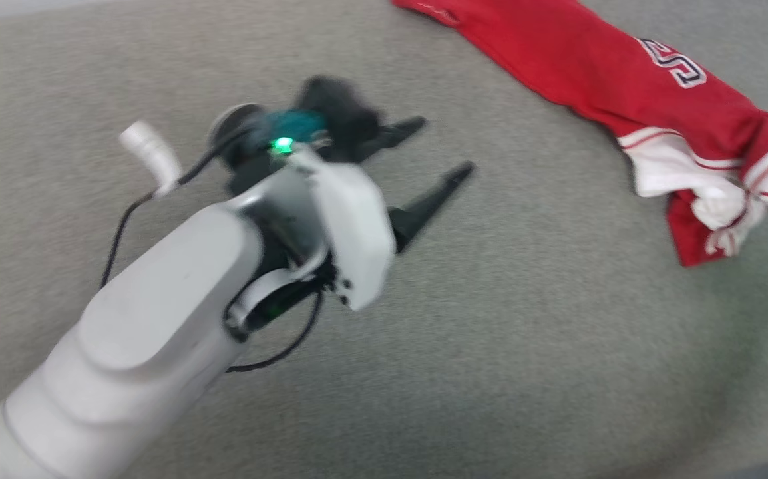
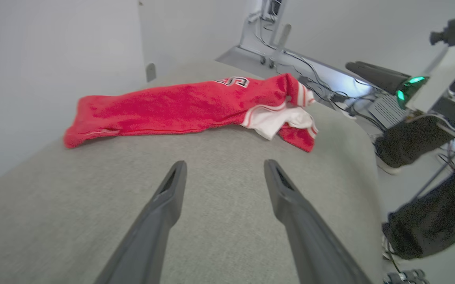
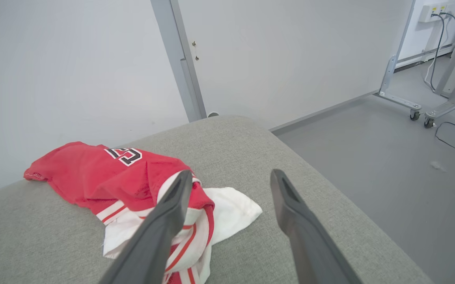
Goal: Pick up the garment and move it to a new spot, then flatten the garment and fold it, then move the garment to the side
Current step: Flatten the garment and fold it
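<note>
The garment (image 1: 597,73) lies crumpled in a long strip on the grey padded surface (image 1: 524,346) at the upper right of the head view, red with part of the black number showing and a white sleeve (image 1: 663,166) bunched at its near end. My left gripper (image 1: 440,148) hovers open over bare surface, left of the garment and apart from it; in its wrist view the garment (image 2: 180,106) lies beyond the gripper (image 2: 225,163). My right gripper (image 3: 230,173) is open short of the sleeve end of the garment (image 3: 105,173), holding nothing.
The padded surface ends in a rounded edge (image 3: 330,185) with grey floor beyond. A wheeled metal frame (image 3: 413,106) and cables stand on the floor. A person's dark-trousered legs (image 2: 413,138) are beside the surface. A white wall lies behind the garment.
</note>
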Available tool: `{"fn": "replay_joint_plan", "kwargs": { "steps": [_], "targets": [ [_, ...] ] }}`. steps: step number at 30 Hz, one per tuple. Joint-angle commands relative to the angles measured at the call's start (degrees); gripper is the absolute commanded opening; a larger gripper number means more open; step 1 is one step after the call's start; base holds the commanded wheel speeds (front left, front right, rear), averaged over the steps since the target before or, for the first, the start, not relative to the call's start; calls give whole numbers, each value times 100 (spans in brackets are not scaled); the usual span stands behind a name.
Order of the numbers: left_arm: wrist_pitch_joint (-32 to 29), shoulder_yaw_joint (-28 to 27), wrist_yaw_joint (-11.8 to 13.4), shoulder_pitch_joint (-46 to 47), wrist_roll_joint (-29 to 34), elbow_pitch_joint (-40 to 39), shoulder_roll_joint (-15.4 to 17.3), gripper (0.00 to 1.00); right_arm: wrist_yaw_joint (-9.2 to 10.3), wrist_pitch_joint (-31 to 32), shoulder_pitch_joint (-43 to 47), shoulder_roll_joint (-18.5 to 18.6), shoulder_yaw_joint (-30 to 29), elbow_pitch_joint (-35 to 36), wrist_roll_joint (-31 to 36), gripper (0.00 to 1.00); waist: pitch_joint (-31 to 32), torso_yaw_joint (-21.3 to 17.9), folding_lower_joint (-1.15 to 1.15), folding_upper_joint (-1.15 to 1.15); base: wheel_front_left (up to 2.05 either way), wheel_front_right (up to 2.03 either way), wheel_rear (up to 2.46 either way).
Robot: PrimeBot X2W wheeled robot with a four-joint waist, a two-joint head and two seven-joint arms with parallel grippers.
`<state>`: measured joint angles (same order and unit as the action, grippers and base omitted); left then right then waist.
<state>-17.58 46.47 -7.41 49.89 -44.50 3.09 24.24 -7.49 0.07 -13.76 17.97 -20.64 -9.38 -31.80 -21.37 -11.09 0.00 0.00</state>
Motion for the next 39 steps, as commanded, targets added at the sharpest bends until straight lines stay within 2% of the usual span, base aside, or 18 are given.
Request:
{"fn": "replay_joint_plan", "kwargs": {
  "steps": [1, 6, 8, 12, 16, 19, 22, 30, 39],
  "targets": [
    [-206, 147, -11, 168, -139, 51, -21, 100, -1, -61, 42, -76, 49, 49, -17, 100, -69, -264, 0, 0, 0, 0, 0],
    [-1447, 951, 0, 1082, -828, 830, -297, 100, -2, -277, 5, -362, 444, 228, -82, 100, -325, -840, 0, 0, 0, 0, 0],
    [-1970, 1278, 0, 1454, -1106, 1465, -551, 100, -1, -395, -98, -499, 721, 187, -98, 100, -469, -1179, 0, 0, 0, 0, 0],
    [-2386, 1412, 0, 1823, -1406, 2393, -982, 100, -1, -573, -188, -687, 1076, 65, -141, 100, -691, -1539, 0, 0, 0, 0, 0],
    [-2444, 1288, 65, 2083, -1612, 3356, -1510, 100, -1, -763, -289, -804, 1376, -111, -204, 100, -830, -1865, 0, 0, 0, 0, 0],
    [-2344, 1180, 187, 2238, -1668, 3978, -1755, 100, -1, -902, -380, -868, 1575, -246, -257, 100, -907, -2106, 0, 0, 0, 0, 0],
    [-2225, 1182, 188, 2416, -1690, 4447, -1965, 100, -2, -1034, -349, -860, 1617, -359, -311, 100, -976, -2152, 0, 0, 0, 0, 0],
    [-2080, 1249, 142, 2731, -1831, 5136, -2129, 100, -1, -1241, -203, -894, 1617, -401, -371, 100, -1102, -2183, 0, 0, 0, 0, 0],
    [-1870, 1461, 333, 2901, -2510, 4904, -2125, 100, -1, -1334, -167, -981, 1622, -382, -405, 100, -1229, -2221, 0, 0, 0, 0, 0]
  ]
}}
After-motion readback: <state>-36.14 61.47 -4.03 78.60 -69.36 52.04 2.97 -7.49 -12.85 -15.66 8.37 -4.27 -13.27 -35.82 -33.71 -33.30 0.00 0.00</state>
